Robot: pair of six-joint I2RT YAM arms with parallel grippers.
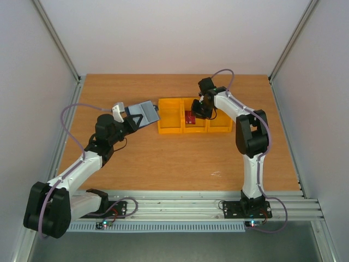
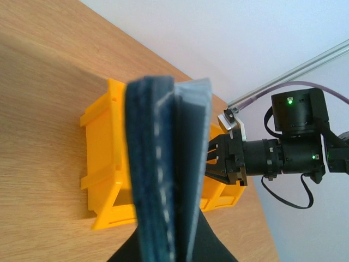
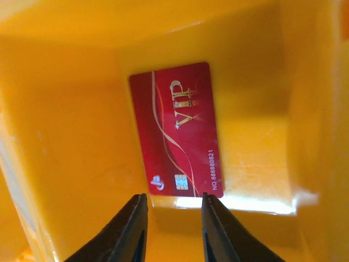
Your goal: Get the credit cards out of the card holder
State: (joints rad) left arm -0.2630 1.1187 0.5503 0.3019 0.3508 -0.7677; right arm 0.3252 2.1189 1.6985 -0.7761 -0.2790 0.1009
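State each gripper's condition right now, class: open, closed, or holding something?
Left gripper: closed on the card holder.
Right gripper: open, empty, over the red card lying in the orange bin.

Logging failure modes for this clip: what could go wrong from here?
1. The right gripper has its open fingertips right at the lower edge of the red card in the bin. Lifting away could snag the card and drag it out.
2. The left gripper holds the card holder in the air by one end. Pulling the next card could twist it or make it slip.
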